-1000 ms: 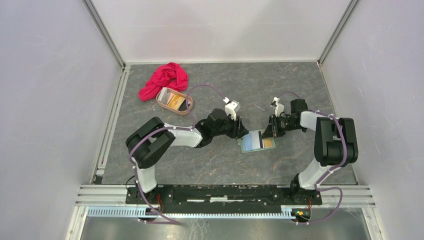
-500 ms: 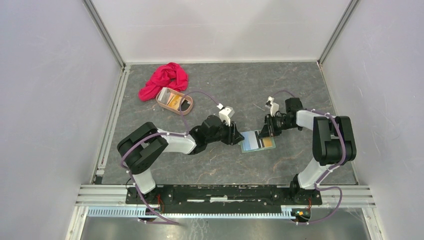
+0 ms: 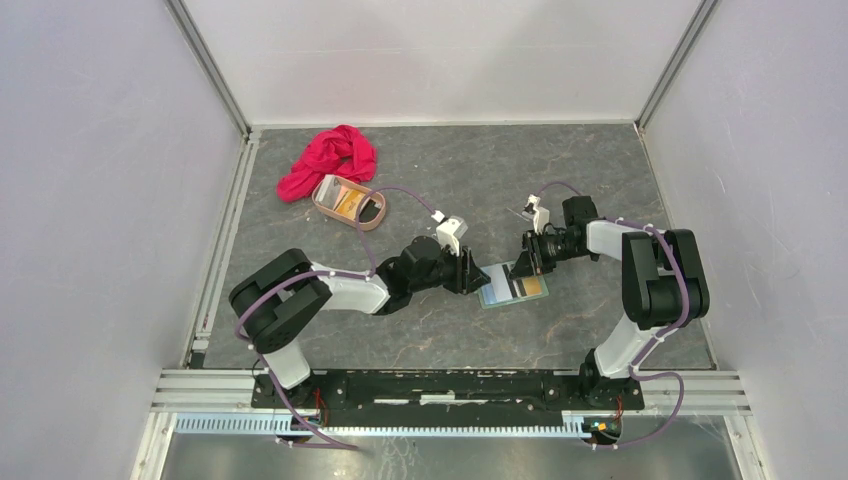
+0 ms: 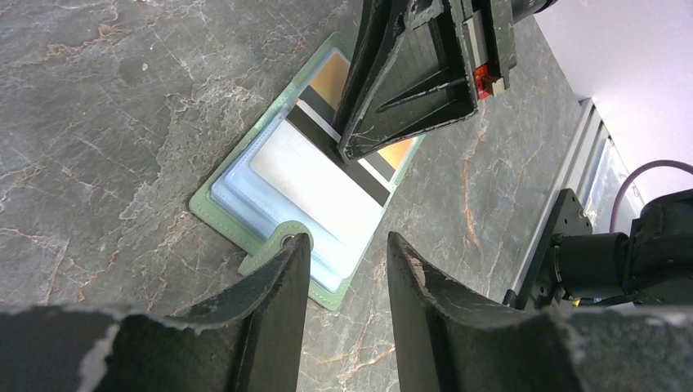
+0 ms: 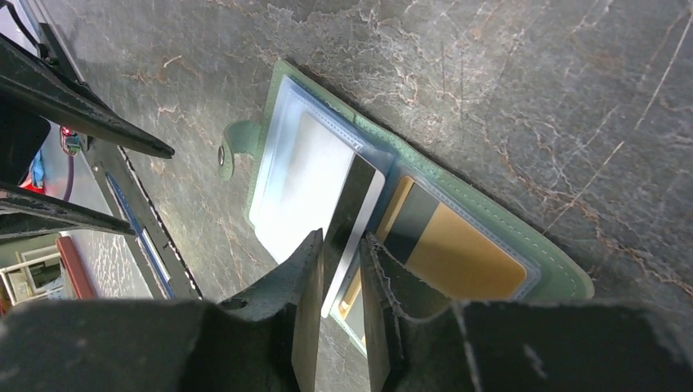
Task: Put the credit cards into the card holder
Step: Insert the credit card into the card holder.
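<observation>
Two cards (image 5: 306, 180), green holder (image 5: 564, 273) (snap tab (image 5: 233, 147) wrist-only)

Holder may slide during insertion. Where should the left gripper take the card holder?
Probably the snap tab: the card holder lies open and flat, and that tab juts past its edge toward the left gripper. Come in low from that side; the right gripper works from the opposite side.

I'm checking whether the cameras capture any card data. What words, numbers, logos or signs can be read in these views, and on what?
No text can be read in any view.
Silvery-white card: plain face and a dark stripe, no print visible.
Orange-gold card: dark stripe, no print visible.
Card holder: no lettering visible.
Cards in the tray: too small to read.
</observation>
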`<action>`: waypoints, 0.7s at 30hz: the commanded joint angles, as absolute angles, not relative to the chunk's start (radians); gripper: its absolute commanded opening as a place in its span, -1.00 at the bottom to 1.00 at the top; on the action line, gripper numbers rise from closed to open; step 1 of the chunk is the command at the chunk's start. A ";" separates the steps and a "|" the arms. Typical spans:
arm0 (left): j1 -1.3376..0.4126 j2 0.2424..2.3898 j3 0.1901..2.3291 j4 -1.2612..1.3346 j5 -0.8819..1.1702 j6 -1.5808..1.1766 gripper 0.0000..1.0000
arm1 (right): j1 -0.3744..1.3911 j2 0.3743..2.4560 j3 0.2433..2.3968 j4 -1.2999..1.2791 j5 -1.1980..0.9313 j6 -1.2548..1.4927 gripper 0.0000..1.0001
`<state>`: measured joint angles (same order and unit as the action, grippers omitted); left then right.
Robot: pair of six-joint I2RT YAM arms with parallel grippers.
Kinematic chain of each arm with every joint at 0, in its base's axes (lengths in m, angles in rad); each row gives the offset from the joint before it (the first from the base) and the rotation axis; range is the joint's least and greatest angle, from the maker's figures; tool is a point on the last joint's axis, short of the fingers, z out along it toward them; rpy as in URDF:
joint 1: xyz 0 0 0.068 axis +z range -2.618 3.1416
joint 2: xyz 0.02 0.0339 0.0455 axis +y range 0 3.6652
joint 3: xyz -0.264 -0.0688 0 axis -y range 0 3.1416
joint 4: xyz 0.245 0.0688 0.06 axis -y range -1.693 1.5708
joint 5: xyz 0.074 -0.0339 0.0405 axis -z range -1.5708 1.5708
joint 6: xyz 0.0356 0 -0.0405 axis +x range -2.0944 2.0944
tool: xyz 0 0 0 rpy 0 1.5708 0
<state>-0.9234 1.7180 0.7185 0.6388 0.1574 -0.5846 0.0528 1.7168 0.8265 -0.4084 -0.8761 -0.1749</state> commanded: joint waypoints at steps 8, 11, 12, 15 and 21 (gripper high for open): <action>-0.936 1.651 0.697 0.704 0.130 -0.633 -0.07 | 0.105 1.698 0.837 -0.419 -0.940 -0.232 -0.25; -0.939 1.646 0.689 0.707 0.125 -0.640 -0.08 | 0.124 1.678 0.837 -0.413 -0.904 -0.235 -0.19; -0.940 1.645 0.686 0.708 0.121 -0.642 -0.08 | 0.131 1.668 0.834 -0.410 -0.890 -0.236 -0.18; -0.944 1.634 0.673 0.709 0.102 -0.649 -0.08 | 0.160 1.637 0.827 -0.407 -0.846 -0.249 -0.18; -0.946 1.608 0.643 0.716 0.079 -0.663 -0.07 | 0.230 1.596 0.819 -0.415 -0.786 -0.284 -0.15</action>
<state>-0.9401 1.6569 0.6605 0.6628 0.1192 -0.6170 0.1917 1.6360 0.8215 -0.4126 -0.8253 -0.2382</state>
